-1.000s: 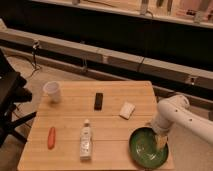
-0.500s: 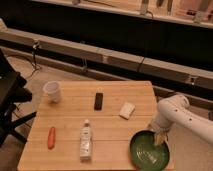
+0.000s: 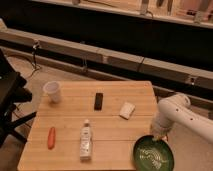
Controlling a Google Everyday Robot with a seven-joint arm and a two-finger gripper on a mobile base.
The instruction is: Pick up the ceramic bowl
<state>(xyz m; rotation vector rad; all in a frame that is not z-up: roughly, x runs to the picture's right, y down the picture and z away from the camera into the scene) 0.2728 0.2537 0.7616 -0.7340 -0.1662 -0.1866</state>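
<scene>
The ceramic bowl is wide, round and dark green with pale marks inside. It sits at the front right corner of the wooden table. My white arm comes in from the right and bends down over the bowl's far right rim. The gripper is at that rim, right above or touching the bowl.
On the table are a white cup at the back left, a black bar-shaped object in the middle, a small white block, a lying bottle and an orange carrot-like item. A dark chair stands at the left.
The bowl has shifted toward the table's front right corner, and my gripper has stayed at its far rim.
</scene>
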